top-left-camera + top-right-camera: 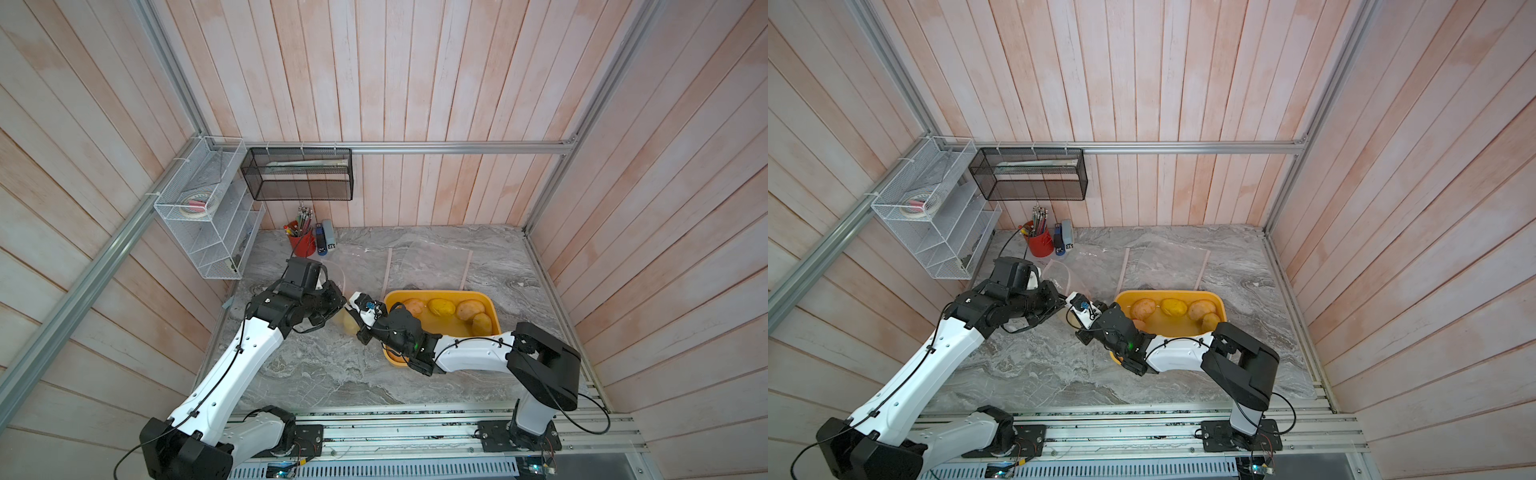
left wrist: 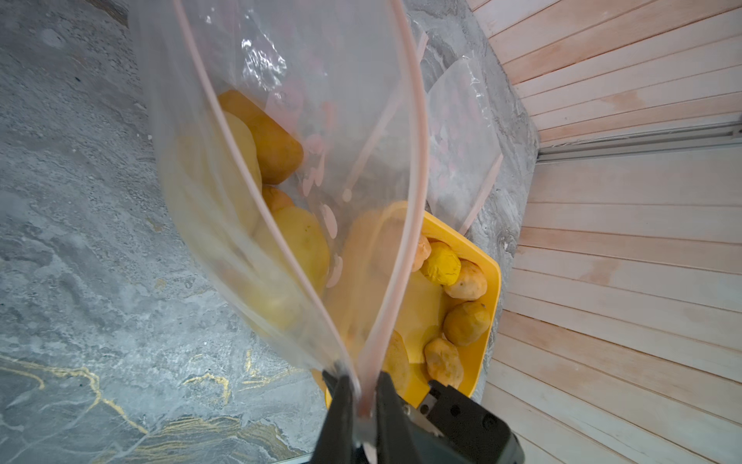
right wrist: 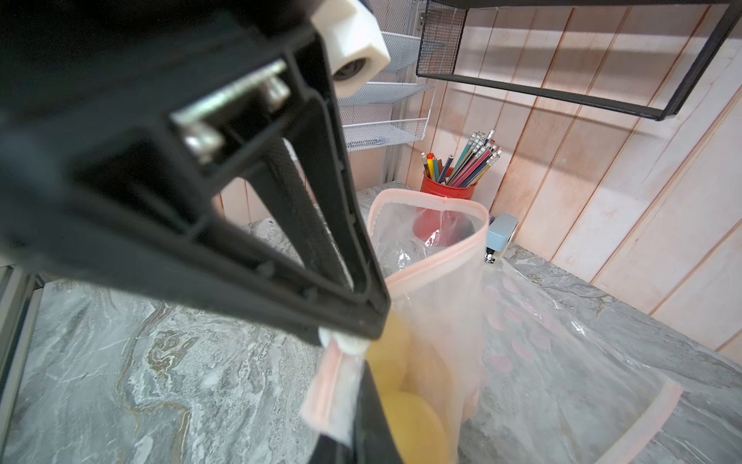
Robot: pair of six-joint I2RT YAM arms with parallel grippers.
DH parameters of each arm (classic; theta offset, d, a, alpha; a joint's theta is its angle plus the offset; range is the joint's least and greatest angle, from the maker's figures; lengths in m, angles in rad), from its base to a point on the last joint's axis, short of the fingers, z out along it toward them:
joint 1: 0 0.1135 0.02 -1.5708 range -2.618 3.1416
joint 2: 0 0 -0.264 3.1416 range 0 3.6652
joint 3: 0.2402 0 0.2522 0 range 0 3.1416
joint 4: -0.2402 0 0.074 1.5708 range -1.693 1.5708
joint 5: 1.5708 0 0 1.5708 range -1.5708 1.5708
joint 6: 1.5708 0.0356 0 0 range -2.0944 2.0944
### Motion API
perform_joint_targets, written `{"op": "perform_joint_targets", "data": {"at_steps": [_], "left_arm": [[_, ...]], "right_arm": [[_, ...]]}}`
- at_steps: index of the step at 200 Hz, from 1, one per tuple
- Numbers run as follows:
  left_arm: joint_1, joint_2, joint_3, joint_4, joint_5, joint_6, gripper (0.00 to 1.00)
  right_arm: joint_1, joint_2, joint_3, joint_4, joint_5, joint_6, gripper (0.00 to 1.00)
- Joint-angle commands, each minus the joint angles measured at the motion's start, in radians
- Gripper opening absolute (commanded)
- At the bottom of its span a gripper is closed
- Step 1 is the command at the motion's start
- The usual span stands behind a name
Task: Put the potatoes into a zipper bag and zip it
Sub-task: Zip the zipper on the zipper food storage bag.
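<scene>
White arm links (image 1: 249, 345), black joints (image 1: 544, 365), looping black cables (image 1: 608, 413), green light (image 1: 415, 345).

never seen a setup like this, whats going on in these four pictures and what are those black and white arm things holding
These are two robot arms, the left arm and the right arm, bolted to a rail at the edge of a marble table. Two pictures come from overhead cameras set side by side, so they nearly match. The other two come from a small camera on each arm's wrist, looking past its pincer.

On the table sit a yellow tray holding loose potatoes, a spare bag lying flat, and a red pencil cup.

The left gripper is shut on the pink zip strip of a clear zipper bag. The right gripper pinches the strip right beside it. Several bagged potatoes lie inside, and the bag's mouth is open.
</scene>
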Motion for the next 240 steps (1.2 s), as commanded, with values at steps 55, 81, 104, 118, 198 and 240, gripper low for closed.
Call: {"op": "perform_joint_targets", "data": {"at_steps": [55, 81, 104, 118, 198, 240], "left_arm": [[0.164, -0.018, 0.034, 0.017, -0.274, 0.124, 0.00], [0.218, -0.036, 0.038, -0.017, -0.362, 0.120, 0.00], [0.281, -0.046, 0.030, -0.025, -0.390, 0.127, 0.00], [0.315, -0.051, 0.027, -0.027, -0.399, 0.131, 0.00], [0.375, -0.101, 0.009, -0.033, -0.423, 0.124, 0.00], [0.398, -0.068, 0.094, -0.130, -0.495, 0.092, 0.00]], "right_arm": [[0.069, -0.193, -0.187, 0.100, -0.036, 0.054, 0.00], [0.095, -0.243, -0.238, 0.110, -0.034, 0.061, 0.00], [0.105, -0.278, -0.277, 0.127, -0.043, 0.078, 0.00], [0.109, -0.287, -0.293, 0.132, -0.046, 0.085, 0.00], [0.117, -0.238, -0.264, 0.152, -0.068, 0.123, 0.00], [0.082, -0.129, -0.077, 0.060, -0.110, 0.256, 0.00]]}}
